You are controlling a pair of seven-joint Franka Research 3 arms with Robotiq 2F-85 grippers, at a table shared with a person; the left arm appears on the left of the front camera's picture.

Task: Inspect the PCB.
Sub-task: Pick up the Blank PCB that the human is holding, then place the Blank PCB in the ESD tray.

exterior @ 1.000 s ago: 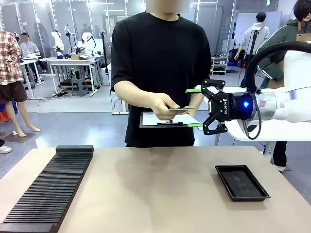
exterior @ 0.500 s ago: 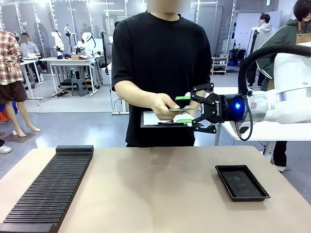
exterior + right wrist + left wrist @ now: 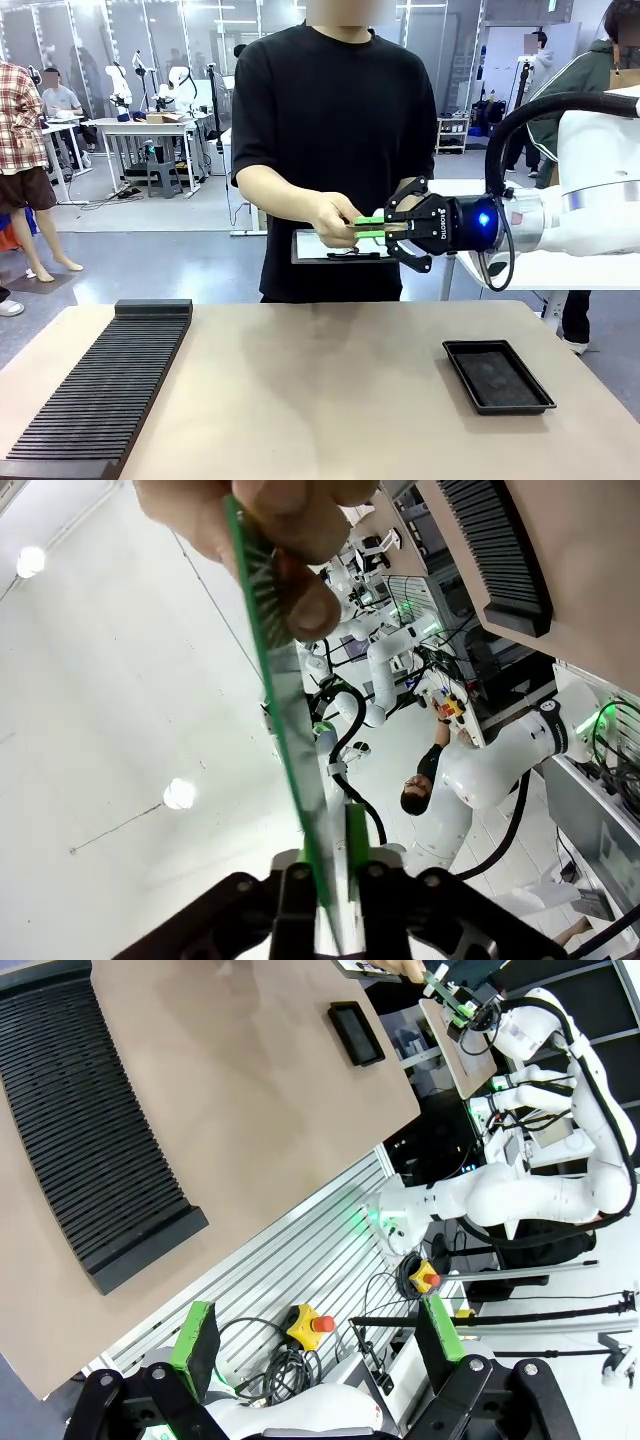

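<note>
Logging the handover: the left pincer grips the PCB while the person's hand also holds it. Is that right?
No: it is the right pincer that grips the PCB, as the front view shows; the person's hand also holds it.

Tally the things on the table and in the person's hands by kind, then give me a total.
green board: 1
clipboard: 1
black tray: 1
black ribbed rack: 1
Total: 4
</note>
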